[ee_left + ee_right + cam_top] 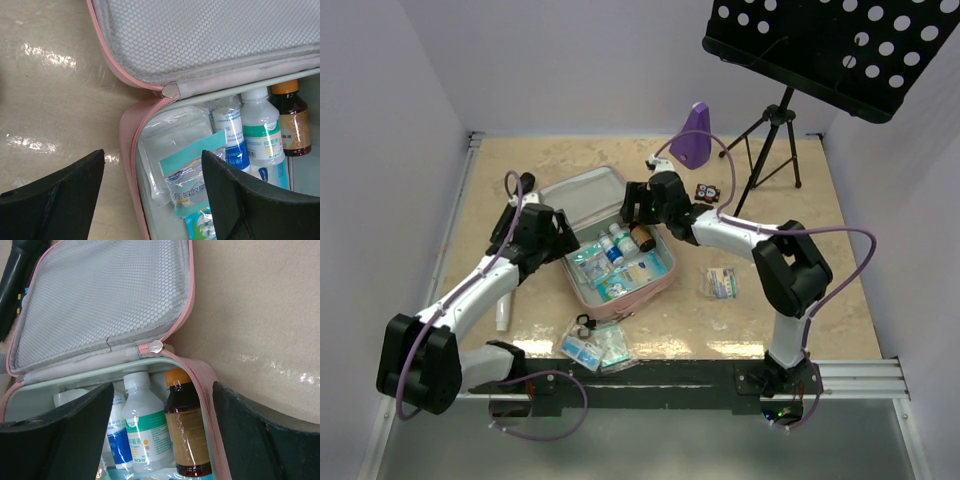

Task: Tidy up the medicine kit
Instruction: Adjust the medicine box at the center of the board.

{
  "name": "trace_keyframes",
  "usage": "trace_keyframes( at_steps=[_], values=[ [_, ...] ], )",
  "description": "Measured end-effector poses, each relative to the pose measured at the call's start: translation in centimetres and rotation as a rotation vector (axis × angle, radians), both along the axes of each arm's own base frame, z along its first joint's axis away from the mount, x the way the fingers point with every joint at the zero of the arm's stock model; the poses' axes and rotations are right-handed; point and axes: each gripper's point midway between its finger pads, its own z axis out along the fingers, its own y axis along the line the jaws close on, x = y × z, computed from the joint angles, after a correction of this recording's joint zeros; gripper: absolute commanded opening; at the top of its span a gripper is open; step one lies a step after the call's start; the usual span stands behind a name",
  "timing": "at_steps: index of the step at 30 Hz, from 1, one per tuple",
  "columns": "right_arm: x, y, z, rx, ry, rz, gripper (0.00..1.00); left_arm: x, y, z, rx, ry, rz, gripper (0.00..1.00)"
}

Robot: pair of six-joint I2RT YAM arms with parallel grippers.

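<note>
Medicine kit (645, 293) lies open in the middle of the table (800, 300), between the two arms. Its one lid (582, 197) is folded back toward the far left and shows a grey mesh pocket.

Three bottles lie side by side in the base at the hinge end, caps toward the lid. One is a brown bottle (185, 435) with an orange cap, one a white bottle (142, 435) with a green label, and one a blue-labelled bottle (116, 440) partly hidden by a finger. The rest of the base is filled with clear-wrapped packets (175, 150), overlapping too much to count. Two silver zip pulls sit on the pink rim, one at each end of the hinge.

The left claw (152, 157) hangs wide open over the kit's left corner near the hinge. One finger is over the bare table and the other over the packets, and it holds nothing. The right claw (160, 395) is also spread wide, at the opposite hinge corner. One finger is above the bottles and the other outside the rim over the table, and nothing is gripped.

Outside the kit, one loose packet (722, 283) lies on the table to the right, apart from the case. A small heap of packets (592, 345) sits near the front edge; their number is unclear. One small dark item (708, 192) lies beyond the right arm. One purple pyramid-shaped object (695, 135) stands at the far edge. One black music stand (840, 50) on a tripod is in the far right corner.
</note>
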Motion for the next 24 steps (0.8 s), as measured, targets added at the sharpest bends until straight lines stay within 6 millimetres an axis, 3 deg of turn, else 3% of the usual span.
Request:
trace_keyframes(
  at_steps=[4, 10, 13, 17, 24],
  values=[
    [-0.3, -0.8, 1.1, -0.017, -0.005, -0.025, 0.88, 0.8, 0.7, 1.9, 0.0, -0.039, 0.023, 0.85],
    [-2.0, -3.2, 7.8, 0.051, -0.092, -0.086, 0.86, 1.7, 1.6, 3.8, -0.013, -0.089, 0.057, 0.85],
    [-3.9, -4.9, 9.6, 0.091, -0.106, -0.118, 0.83, 1.7, 1.6, 3.7, -0.022, -0.083, 0.054, 0.84],
    [-7.2, -7.4, 8.8, 0.115, -0.052, -0.152, 0.81, 1.6, 1.2, 3.5, -0.04, -0.083, 0.038, 0.84],
    [-11.2, -9.7, 5.1, 0.11, 0.084, -0.194, 0.76, 0.9, 0.4, 2.0, -0.076, -0.064, 0.006, 0.83]
  ],
)
